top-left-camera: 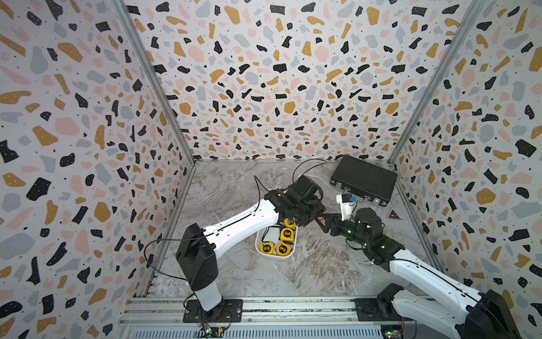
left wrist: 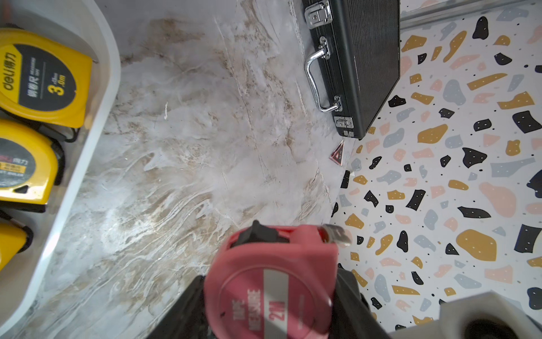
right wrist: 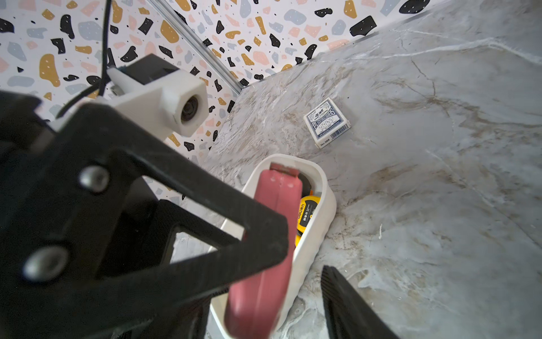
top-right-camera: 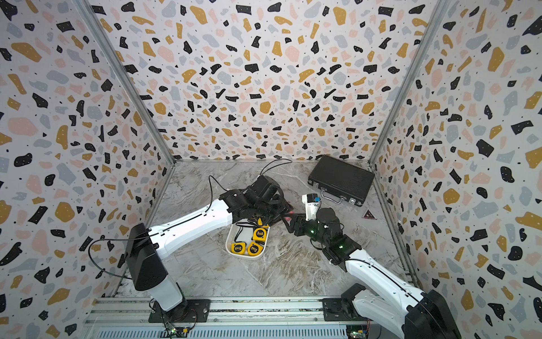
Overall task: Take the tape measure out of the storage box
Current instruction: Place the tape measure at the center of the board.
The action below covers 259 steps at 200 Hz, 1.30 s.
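The left arm [top-left-camera: 243, 224] rose from its rail mount at 7 o'clock. Its white forearm slanted toward 2 o'clock over the far end of the storage box [left wrist: 99, 117]. The left pincer [left wrist: 265, 308] was pinched on the narrow edges of the pink tape measure [left wrist: 272, 264], holding it in the air. The tape measure was out of the box, over bare worktop [top-left-camera: 264, 278] just off the box's 2 o'clock corner.

The right arm [top-left-camera: 434, 281] came in from 5 o'clock, its white link angled toward 10 o'clock and its black wrist bent level. The right pincer [top-right-camera: 289, 220] met the left one nose to nose and stood spread around the tape measure. Its one visible ribbed finger [right wrist: 346, 299] was just beside the pink case with a gap showing; the other was hidden.

The pink case was rounded, smooth plastic with a black lock button, a silver label band and a metal hook at its tip. The box was a shallow white tub with rounded corners and rippled glossy walls. It held four yellow tape measures [top-left-camera: 286, 234] with black round labels. The worktop was grey, marble-veined and matte. A black ribbed briefcase [top-left-camera: 363, 180] with a chrome handle and latches lay at 1 o'clock. A blue-and-white card pack [right wrist: 327, 123] lay flat, apart from the box.
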Each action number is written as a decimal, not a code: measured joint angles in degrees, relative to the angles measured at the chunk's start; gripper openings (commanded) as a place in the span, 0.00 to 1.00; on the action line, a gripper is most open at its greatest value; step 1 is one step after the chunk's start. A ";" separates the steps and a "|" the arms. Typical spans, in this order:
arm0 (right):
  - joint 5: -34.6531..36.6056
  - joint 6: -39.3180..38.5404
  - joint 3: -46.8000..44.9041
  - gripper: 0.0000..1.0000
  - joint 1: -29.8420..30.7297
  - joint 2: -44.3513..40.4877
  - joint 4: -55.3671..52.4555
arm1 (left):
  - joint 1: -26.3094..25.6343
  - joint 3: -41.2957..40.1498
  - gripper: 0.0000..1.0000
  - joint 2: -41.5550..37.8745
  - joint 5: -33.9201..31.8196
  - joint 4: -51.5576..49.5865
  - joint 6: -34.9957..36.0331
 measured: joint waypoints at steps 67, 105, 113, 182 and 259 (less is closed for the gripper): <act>0.35 1.84 -0.22 0.18 0.20 1.11 2.21 | 0.02 -0.63 0.00 -0.09 1.27 2.25 -0.96; 1.25 1.97 -0.28 0.09 0.04 0.83 1.66 | 0.02 -0.96 0.46 -0.09 1.62 2.95 -0.90; 1.49 1.99 -0.33 0.09 0.02 0.66 1.51 | 0.02 -1.05 0.62 -0.09 1.66 2.99 -0.70; 0.00 4.66 -2.49 0.09 -8.33 2.54 -3.19 | 2.12 -1.05 1.00 -0.55 -2.45 -6.43 8.74; -6.10 7.93 -2.49 0.10 -18.51 14.27 -10.34 | 6.56 -7.19 1.00 -7.32 -9.94 -17.05 23.23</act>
